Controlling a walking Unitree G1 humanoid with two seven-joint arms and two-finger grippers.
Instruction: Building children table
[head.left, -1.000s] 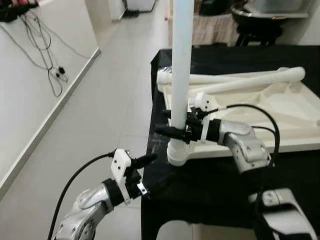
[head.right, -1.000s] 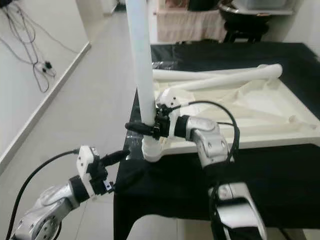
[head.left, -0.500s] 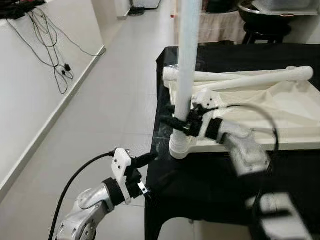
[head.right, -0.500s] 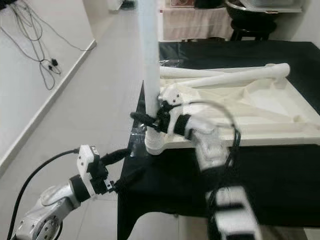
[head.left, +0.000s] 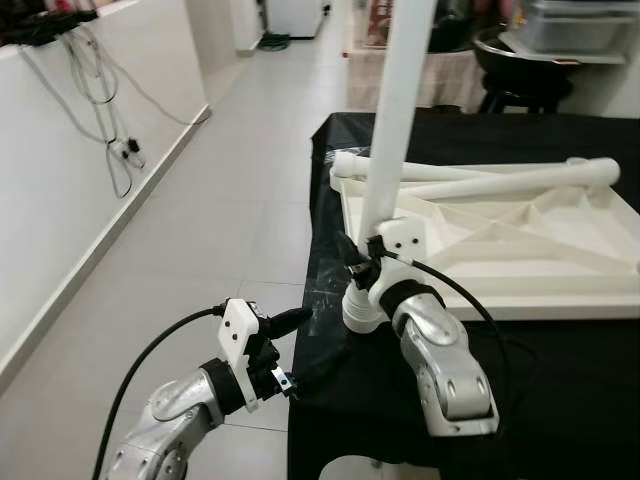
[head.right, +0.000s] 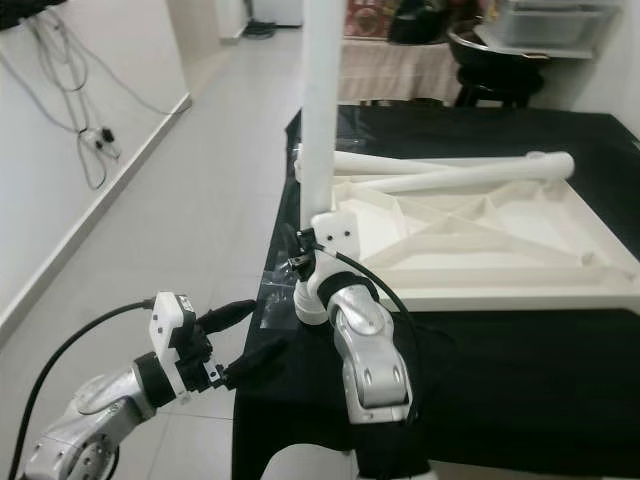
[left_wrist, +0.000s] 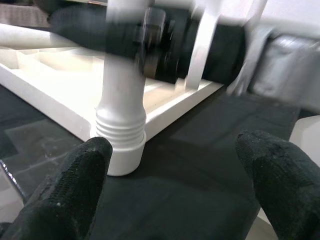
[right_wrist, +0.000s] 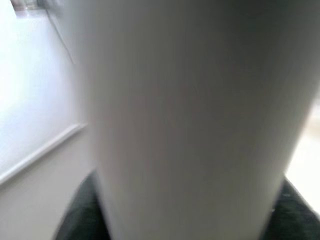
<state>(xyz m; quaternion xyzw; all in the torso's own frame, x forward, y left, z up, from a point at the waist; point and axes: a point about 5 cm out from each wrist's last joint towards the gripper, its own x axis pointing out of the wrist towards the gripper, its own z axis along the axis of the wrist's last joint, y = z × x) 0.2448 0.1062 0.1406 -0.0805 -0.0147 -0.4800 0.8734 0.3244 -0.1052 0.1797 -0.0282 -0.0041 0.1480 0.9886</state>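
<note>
A white children's tabletop (head.left: 520, 262) lies upside down on a black-covered table (head.left: 560, 370). At its near left corner a white table leg (head.left: 395, 120) stands almost upright, its ribbed foot (head.left: 360, 308) at the corner. My right gripper (head.left: 358, 262) is shut on the leg just above that foot; in the right wrist view the leg (right_wrist: 190, 115) sits between the fingers. Lower down, my left gripper (head.left: 305, 345) hangs open off the table's front left corner, apart from the leg. In the left wrist view its fingertips (left_wrist: 70, 190) point at the foot (left_wrist: 120, 145).
Two more white legs (head.left: 500, 182) lie across the far side of the tabletop. Tiled floor (head.left: 200, 230) stretches to the left, with a white wall and hanging cables (head.left: 110, 150). A dark stool and storage (head.left: 530, 60) stand behind the table.
My right forearm has swung from the right round toward me, still holding the leg, which now leans slightly right at the top. The camera view has shifted. The left gripper has stayed put.
</note>
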